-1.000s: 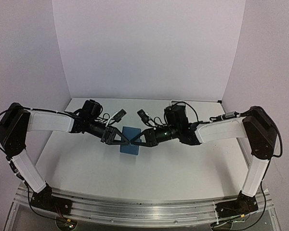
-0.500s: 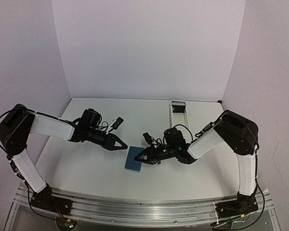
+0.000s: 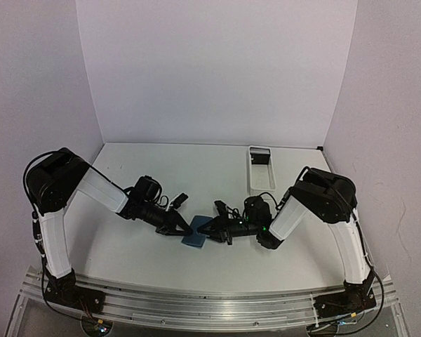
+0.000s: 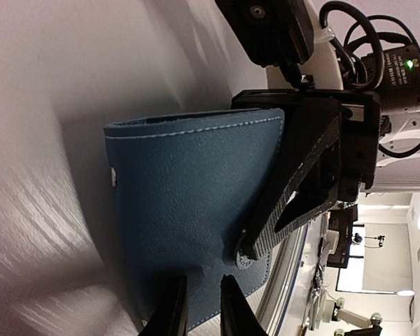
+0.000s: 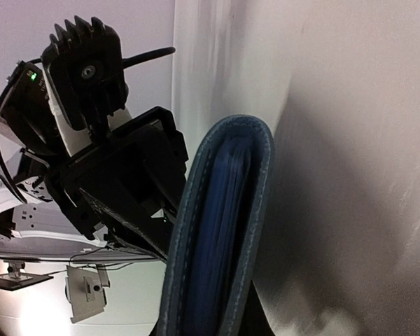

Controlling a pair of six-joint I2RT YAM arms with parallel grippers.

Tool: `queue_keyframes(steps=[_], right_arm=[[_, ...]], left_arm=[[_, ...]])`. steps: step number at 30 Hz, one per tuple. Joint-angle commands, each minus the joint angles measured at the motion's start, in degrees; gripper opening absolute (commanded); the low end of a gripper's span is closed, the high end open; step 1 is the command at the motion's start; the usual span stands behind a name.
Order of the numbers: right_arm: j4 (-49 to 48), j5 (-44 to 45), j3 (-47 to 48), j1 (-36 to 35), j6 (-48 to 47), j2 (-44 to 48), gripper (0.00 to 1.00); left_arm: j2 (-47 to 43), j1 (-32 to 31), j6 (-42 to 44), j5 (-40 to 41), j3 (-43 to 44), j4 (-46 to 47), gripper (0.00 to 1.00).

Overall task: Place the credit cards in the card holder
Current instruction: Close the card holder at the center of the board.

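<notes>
The dark-blue card holder (image 3: 193,240) is folded shut, low at the table's near middle. My right gripper (image 3: 202,231) is shut on its right edge. In the right wrist view the holder (image 5: 224,224) stands edge-on between that gripper's (image 5: 210,329) jaws, with blue pages showing inside. My left gripper (image 3: 187,229) points at the holder's left side. In the left wrist view its jaws (image 4: 201,308) stand a narrow gap apart over the holder's face (image 4: 182,203), with nothing between them. The right gripper's fingers (image 4: 301,189) clamp the far edge by the snap. The credit cards are out of view.
A long white tray (image 3: 259,168) lies at the back right of the table. Both forearms reach inward low over the table and meet at the holder. A metal rail (image 3: 196,305) runs along the near edge.
Both arms have come down and toward the near edge. The holder, held up between both grippers a second ago, is now low by the table. The left jaws narrowed.
</notes>
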State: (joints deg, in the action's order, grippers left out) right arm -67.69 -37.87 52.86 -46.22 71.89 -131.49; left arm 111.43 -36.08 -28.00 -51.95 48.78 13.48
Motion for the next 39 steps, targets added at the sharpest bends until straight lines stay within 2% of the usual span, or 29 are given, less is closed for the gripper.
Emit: queue_keyframes(steps=[1,6,9,12,17,20,22,24,28,33,39], right_arm=[[-8.51,0.74,1.08,-0.80,5.34,-3.85,0.00],[-10.68,1.32,1.53,-0.83,6.80,-5.71,0.00],[-11.20,1.60,2.06,-0.81,6.93,-6.46,0.00],[-11.16,2.44,1.62,-0.85,6.36,-6.36,0.00],[-10.96,4.01,-0.06,-0.80,5.81,-5.54,0.00],[-10.70,4.63,-0.62,-0.85,5.62,-5.43,0.00],[-10.43,4.77,-0.49,-0.81,5.47,-5.59,0.00],[-10.44,5.10,-0.48,-0.82,5.37,-5.75,0.00],[-10.49,5.41,-0.77,-0.85,5.53,-5.47,0.00],[-10.52,6.31,-0.83,-0.85,6.72,-5.69,0.00],[-10.50,7.14,1.16,-0.80,6.89,-6.63,0.00]], left_arm=[[4.81,-1.24,-3.89,-0.12,3.24,5.87,0.17],[6.12,-1.84,-5.51,-3.79,3.16,10.28,0.16],[6.30,-1.98,-7.48,-7.52,3.46,15.40,0.18],[6.76,-1.96,-8.71,-9.32,4.66,16.59,0.20],[5.84,0.73,-11.73,-9.76,9.13,9.81,0.18],[3.49,1.26,-7.22,-10.18,10.93,4.82,0.20],[1.12,0.84,-4.95,-9.77,10.90,5.34,0.21],[0.48,0.35,-6.02,-9.53,10.03,5.93,0.23],[2.67,1.18,-9.52,-6.05,8.75,0.31,0.18],[2.65,2.66,-13.18,-6.08,4.65,4.73,0.22],[5.59,1.81,-14.90,-9.01,4.75,6.86,0.22]])
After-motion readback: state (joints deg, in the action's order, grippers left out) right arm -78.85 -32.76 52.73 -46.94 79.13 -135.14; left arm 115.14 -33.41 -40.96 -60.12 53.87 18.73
